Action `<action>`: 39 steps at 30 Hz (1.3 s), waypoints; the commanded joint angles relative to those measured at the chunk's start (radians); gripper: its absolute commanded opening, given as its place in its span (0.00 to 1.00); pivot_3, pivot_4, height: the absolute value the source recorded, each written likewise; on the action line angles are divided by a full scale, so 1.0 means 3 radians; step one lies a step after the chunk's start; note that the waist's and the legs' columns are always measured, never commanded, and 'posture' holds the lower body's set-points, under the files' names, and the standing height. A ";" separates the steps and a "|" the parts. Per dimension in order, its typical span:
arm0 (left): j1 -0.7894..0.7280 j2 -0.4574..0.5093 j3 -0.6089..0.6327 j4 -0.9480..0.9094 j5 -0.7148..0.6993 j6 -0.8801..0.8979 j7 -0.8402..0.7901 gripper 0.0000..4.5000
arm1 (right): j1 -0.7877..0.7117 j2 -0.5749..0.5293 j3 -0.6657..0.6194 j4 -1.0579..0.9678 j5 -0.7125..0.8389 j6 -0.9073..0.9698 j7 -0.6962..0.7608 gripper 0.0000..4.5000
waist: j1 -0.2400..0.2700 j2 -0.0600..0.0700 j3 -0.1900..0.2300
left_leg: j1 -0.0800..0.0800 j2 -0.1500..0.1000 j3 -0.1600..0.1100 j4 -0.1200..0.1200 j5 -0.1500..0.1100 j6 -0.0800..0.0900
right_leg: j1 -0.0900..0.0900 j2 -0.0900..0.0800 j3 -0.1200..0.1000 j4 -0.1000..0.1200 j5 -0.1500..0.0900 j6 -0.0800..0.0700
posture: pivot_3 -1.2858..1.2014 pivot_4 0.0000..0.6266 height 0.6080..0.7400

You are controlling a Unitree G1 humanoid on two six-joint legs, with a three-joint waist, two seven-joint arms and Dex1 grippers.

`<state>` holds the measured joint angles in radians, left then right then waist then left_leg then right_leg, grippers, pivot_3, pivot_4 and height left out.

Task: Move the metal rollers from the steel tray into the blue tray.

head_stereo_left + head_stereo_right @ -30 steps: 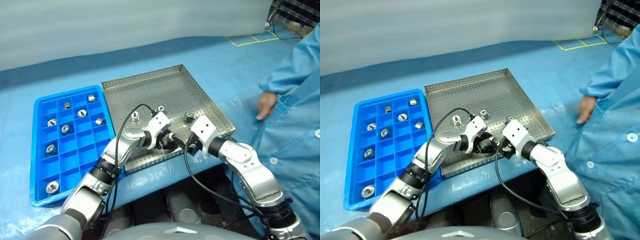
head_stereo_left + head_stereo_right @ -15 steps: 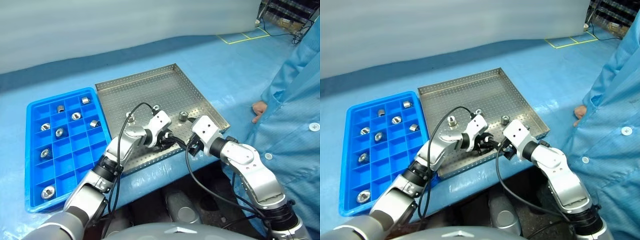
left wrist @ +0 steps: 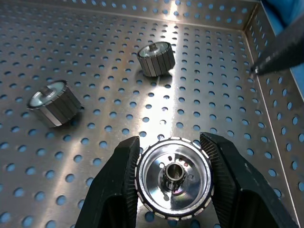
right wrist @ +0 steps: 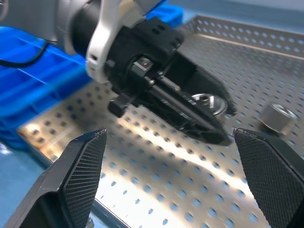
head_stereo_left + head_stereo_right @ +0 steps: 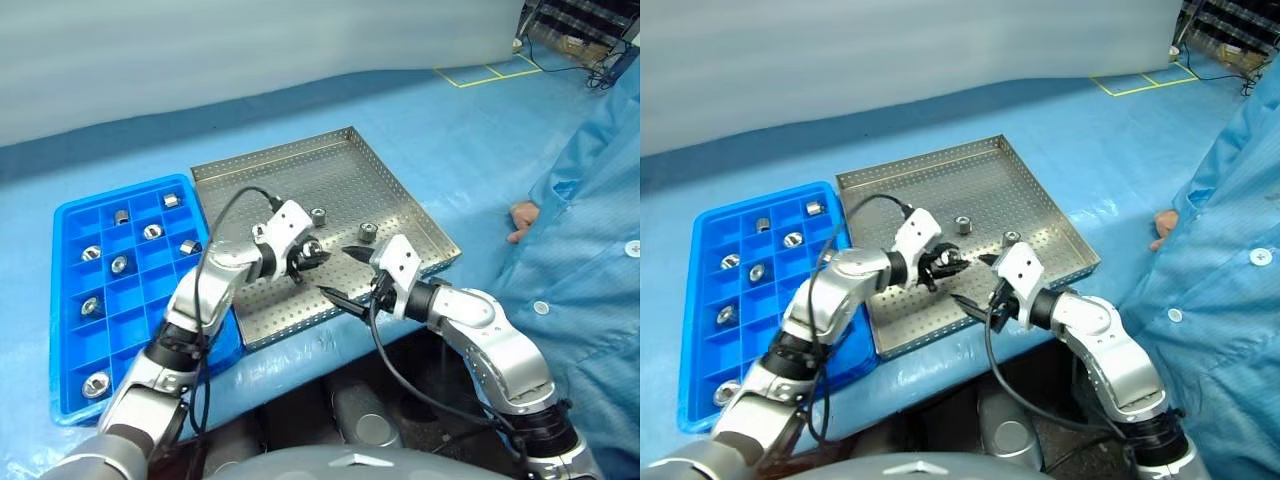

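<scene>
Blue tray (image 5: 70, 330) sat at frame left w/ several rollers; left gripper (image 5: 311, 252), centre, pinched a metal roller (image 3: 174, 177) by its ribbed rim above steel tray (image 5: 400, 205); looked heavy, rigid, slick; right gripper (image 5: 345, 273) gaped wide, empty.

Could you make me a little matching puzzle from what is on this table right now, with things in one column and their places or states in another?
Things:
1. left gripper
2. right gripper
3. blue tray
4. steel tray

States:
A. holds three loose rollers on its perforated floor
B. jaws spread wide, nothing between them
C. several rollers sit in its square compartments
D. shut on a roller

Pairs: 1-D, 2-B, 3-C, 4-A
</scene>
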<state>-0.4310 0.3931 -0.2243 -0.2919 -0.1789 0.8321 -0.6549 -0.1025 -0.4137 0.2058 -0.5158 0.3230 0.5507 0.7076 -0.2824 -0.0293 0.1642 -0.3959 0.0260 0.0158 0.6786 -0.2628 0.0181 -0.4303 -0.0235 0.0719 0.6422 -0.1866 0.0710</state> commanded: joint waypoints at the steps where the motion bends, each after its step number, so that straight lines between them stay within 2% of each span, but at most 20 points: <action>1: 0.0227 0.0298 0.0307 -0.0751 -0.0061 0.0292 0.0082 0.38 | -0.0071 0.0025 0.0126 -0.0044 0.0012 -0.0075 0.0033 1.00 | 0.0006 0.0000 0.0000 | 0.0001 0.0000 0.0000 -0.0001 0.0000 0.0000 | 0.0000 0.0000 0.0000 0.0000 -0.0001 -0.0001 | 0.43 0.24 1.00; 5: 0.0701 0.0663 0.0803 -0.1446 0.0016 0.0631 0.0270 0.38 | -0.0167 0.0104 0.0143 0.0147 -0.0058 -0.0068 -0.0103 1.00 | 0.0074 -0.0002 0.0001 | 0.0001 0.0001 -0.0002 -0.0002 0.0000 0.0000 | -0.0001 -0.0001 -0.0003 0.0000 -0.0014 -0.0023 | 0.45 0.24 1.00; 8: 0.1081 0.0761 0.1253 -0.1807 0.0080 0.0871 0.0443 0.38 | -0.0214 0.0106 0.0171 0.0226 -0.0069 -0.0053 -0.0110 1.00 | 0.0160 -0.0002 0.0002 | 0.0000 0.0002 -0.0002 -0.0002 0.0000 0.0000 | -0.0002 -0.0002 -0.0005 0.0001 -0.0015 -0.0026 | 0.47 0.24 1.00; 12: 0.1476 0.0682 0.1710 -0.2128 -0.0001 0.1087 0.0510 0.38 | -0.0304 0.0085 0.0229 0.0337 -0.0125 -0.0050 -0.0099 1.00 | 0.0318 -0.0003 0.0002 | -0.0001 0.0002 -0.0006 -0.0002 0.0000 -0.0001 | -0.0003 -0.0003 -0.0009 0.0000 -0.0017 -0.0029 | 0.48 0.24 1.00; 15: 0.1746 0.0592 0.1905 -0.2287 -0.0040 0.1176 0.0551 0.38 | -0.0384 0.0087 0.0257 0.0418 -0.0180 -0.0032 -0.0124 1.00 | 0.0431 -0.0005 0.0002 | -0.0001 0.0001 -0.0005 -0.0001 0.0000 -0.0001 | -0.0001 -0.0006 -0.0011 -0.0002 -0.0017 -0.0029 | 0.49 0.24 1.00; 23: 0.2076 0.0426 0.2061 -0.2301 -0.0036 0.1171 0.0687 0.38 | -0.0467 0.0100 0.0259 0.0496 -0.0232 0.0024 -0.0169 1.00 | 0.0626 -0.0006 0.0002 | 0.0001 0.0002 0.0000 0.0001 0.0000 -0.0001 | -0.0002 -0.0006 -0.0014 -0.0001 -0.0018 -0.0032 | 0.50 0.24 1.00; 32: 0.1959 0.0242 0.2005 -0.1927 -0.0119 0.1040 0.0812 0.38 | -0.0479 0.0108 0.0300 0.0530 -0.0324 0.0038 -0.0247 1.00 | 0.0685 -0.0006 0.0001 | 0.0001 0.0000 0.0003 0.0002 0.0000 -0.0001 | -0.0002 -0.0006 -0.0014 -0.0001 -0.0018 -0.0032 | 0.49 0.24 1.00; 36: 0.1729 0.0092 0.1971 -0.1715 -0.0074 0.1047 0.1035 0.66 | -0.0463 0.0110 0.0308 0.0518 -0.0347 0.0040 -0.0270 1.00 | 0.0687 -0.0007 0.0001 | 0.0001 -0.0001 0.0003 0.0004 0.0000 -0.0001 | -0.0001 -0.0005 -0.0015 0.0000 -0.0018 -0.0032 | 0.49 0.24 1.00; 39: 0.1587 -0.0061 0.1924 -0.1682 -0.0189 0.0951 0.1053 0.66 | -0.0456 0.0113 0.0313 0.0512 -0.0384 0.0041 -0.0306 1.00 | 0.0688 -0.0008 0.0000 | 0.0002 -0.0002 0.0003 0.0004 0.0000 -0.0001 | 0.0001 -0.0005 -0.0015 0.0000 -0.0017 -0.0032 | 0.49 0.24 1.00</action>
<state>0.0619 0.3863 0.3601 -0.7815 -0.2127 1.1496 -0.3436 -0.2315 -0.3828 0.3068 -0.3370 0.2133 0.5737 0.6247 -0.0759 -0.0317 0.1644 -0.3958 0.0255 0.0169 0.6800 -0.2628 0.0177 -0.4303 -0.0252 0.0675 0.6420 -0.1916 0.0615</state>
